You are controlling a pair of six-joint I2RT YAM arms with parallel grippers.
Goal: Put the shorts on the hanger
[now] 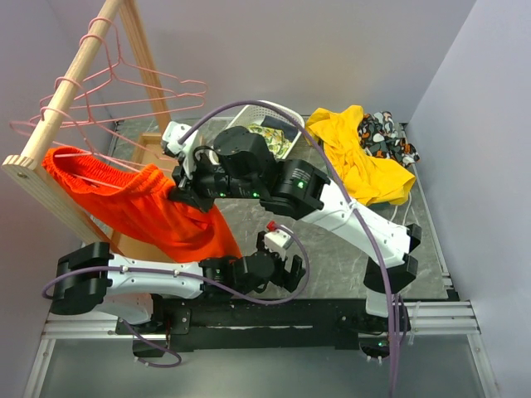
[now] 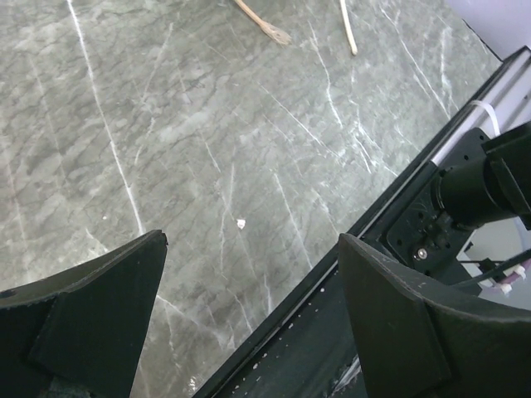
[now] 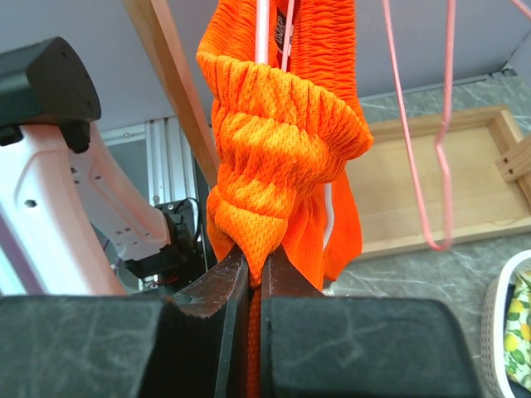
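Top view: the shorts (image 1: 158, 211) are in the left-middle of the frame, bunched up and hanging beside the wooden rack (image 1: 66, 91). A thin pink hanger (image 1: 99, 159) runs across the waistband end at the far left. It looks like they're at least partly on it, but I can't tell how much of the wire actually goes through the fabric.

The right gripper (image 3: 249, 278) is clamped tight on a fold of the orange mesh just under the gathered waistband, with no gap showing between the fingers. The left gripper (image 2: 253, 240) is spread wide with nothing in it. It's down low over the marble table (image 2: 207, 124) near the bottom of the top view, well apart from the shorts.

Stuff I'd worry about:

- If the right arm backs off before it fully lets go, it drags the shorts with it. That could pull them off the wire or unhook the hanger from the rail.
- Most of the fabric seems to hang toward the middle of the frame. Mesh on thin wire is slippery, so once it's let go the heavy side could slide the lot off.
- The spare hangers (image 1: 141, 95) sit just above on the same rail, so a swing could tangle them.
- The white drawstring (image 3: 261, 33) dangles close to the fingers and could snag.
- The left gripper is too far off to steady anything.
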